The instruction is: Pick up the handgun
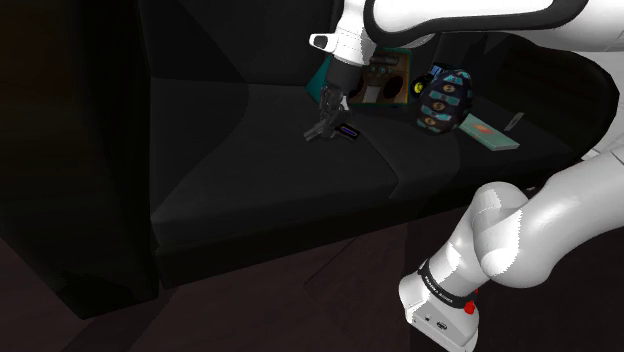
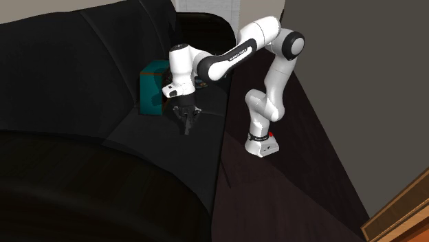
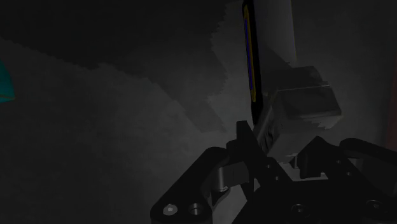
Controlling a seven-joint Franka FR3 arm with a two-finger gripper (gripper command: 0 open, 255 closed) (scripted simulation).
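Observation:
The handgun [image 1: 341, 131] is a dark grey piece beside a flat black item with a purple and yellow strip, lying low on the black sofa seat [image 1: 250, 170]. My black gripper [image 1: 325, 127] comes down on it from above, near the seat's back corner. In the wrist view the gun's grey block [image 3: 299, 108] sits between my two fingers [image 3: 245, 143], which clasp it from both sides, so the gripper [image 3: 283, 153] is shut on it. From the second exterior view the gripper [image 2: 187, 127] points straight down at the seat. Whether the gun is off the cushion I cannot tell.
A teal box [image 2: 152, 89] stands against the sofa back just behind the gripper. Beside it are a brown panel with round holes [image 1: 385, 80], a dark patterned rounded object [image 1: 445, 95] and a flat teal and orange item [image 1: 492, 133]. The robot stand [image 2: 261, 144] sits by the sofa's front edge.

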